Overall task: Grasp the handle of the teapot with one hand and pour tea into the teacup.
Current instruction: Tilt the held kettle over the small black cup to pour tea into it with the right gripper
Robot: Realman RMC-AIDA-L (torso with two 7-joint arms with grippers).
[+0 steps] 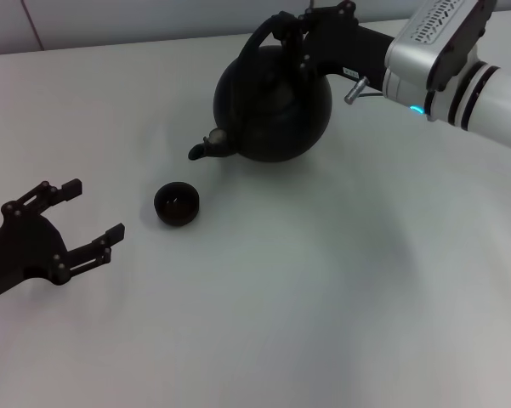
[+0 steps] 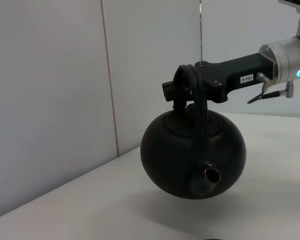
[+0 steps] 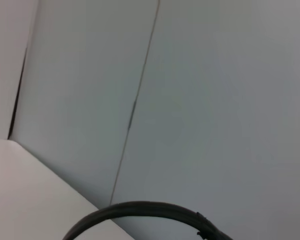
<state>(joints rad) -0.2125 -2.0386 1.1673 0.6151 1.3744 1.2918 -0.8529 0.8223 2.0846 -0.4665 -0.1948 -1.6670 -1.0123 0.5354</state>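
The right gripper (image 1: 291, 38) pinches the handle (image 1: 264, 36) with its fingers, holding the teapot (image 1: 272, 102) above the desk (image 1: 323, 280), spout toward the teacup (image 1: 177, 204), while the left gripper (image 1: 81, 217) rests spread nearby.

In the head view, the right gripper (image 1: 296, 41) overlaps the handle (image 1: 264, 38) and the top of the teapot (image 1: 272, 106), so the lid area is hidden. The right arm is cut off by the right picture edge; the left arm is cut off by the left edge. In the left wrist view, the teacup (image 2: 215, 239) shows only as a sliver at the bottom edge. The right wrist view shows only a cropped dark arc (image 3: 140, 210); the right gripper's own fingers are not shown there.
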